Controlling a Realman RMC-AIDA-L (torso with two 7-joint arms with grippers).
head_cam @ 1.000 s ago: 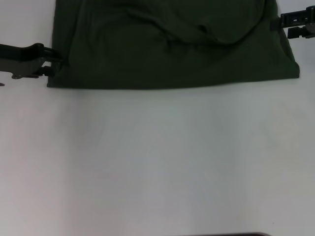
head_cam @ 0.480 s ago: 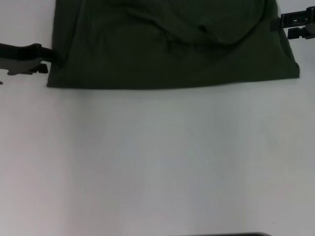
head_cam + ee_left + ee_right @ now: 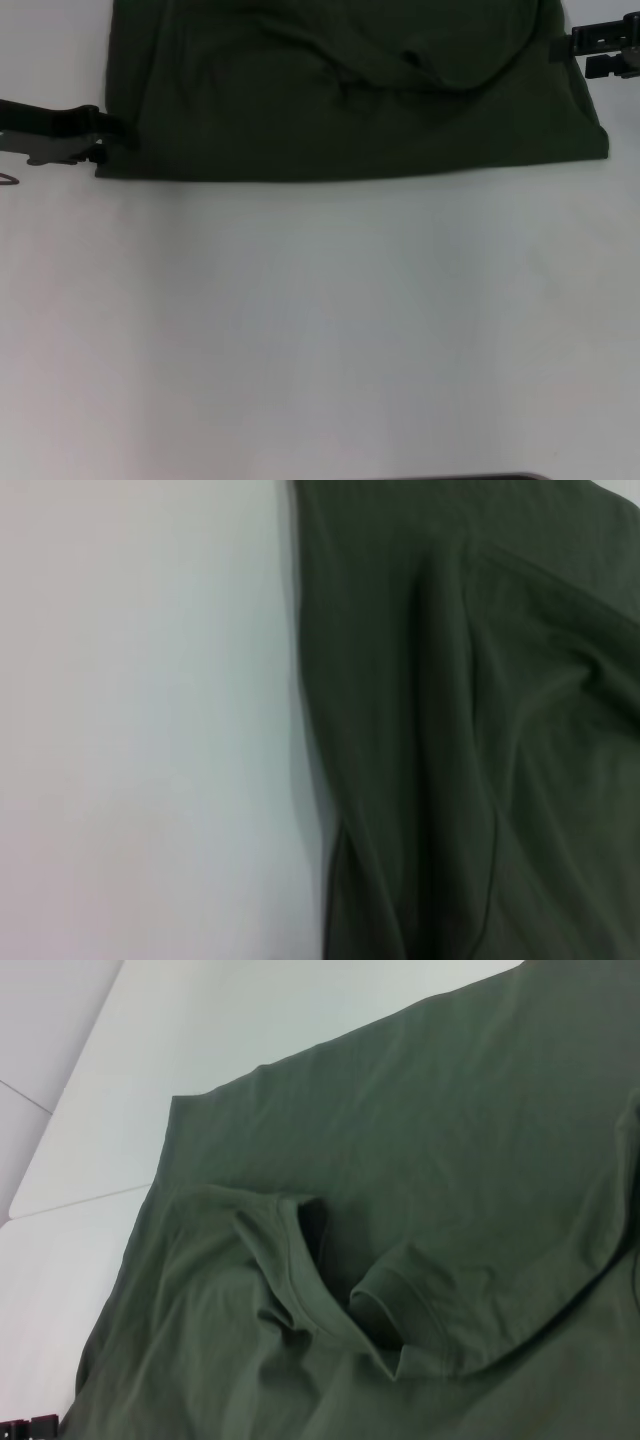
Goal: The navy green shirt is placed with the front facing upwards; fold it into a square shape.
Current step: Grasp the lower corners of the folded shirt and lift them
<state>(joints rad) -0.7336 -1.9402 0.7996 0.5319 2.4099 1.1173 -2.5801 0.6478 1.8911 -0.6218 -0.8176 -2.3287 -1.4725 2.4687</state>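
Observation:
The navy green shirt (image 3: 350, 100) lies on the white table at the far side of the head view, with its plain green cloth up and its near hem straight. No lettering shows. The left wrist view shows the shirt (image 3: 480, 730) creased beside bare table. In the right wrist view the shirt (image 3: 400, 1160) has its ribbed collar (image 3: 320, 1290) rumpled and folded over. My left gripper (image 3: 105, 140) sits low at the shirt's near left corner, touching its edge. My right gripper (image 3: 578, 55) is open beside the shirt's right edge.
The white table (image 3: 320, 330) stretches from the shirt's hem toward me. A thin dark strip (image 3: 460, 477) shows at the bottom edge of the head view. In the right wrist view the table's far edge (image 3: 90, 1070) runs beyond the shirt.
My left gripper has shifted at the shirt's near left corner, drawing back slightly and then nudging in against the edge again. The right gripper and the shirt have stayed put.

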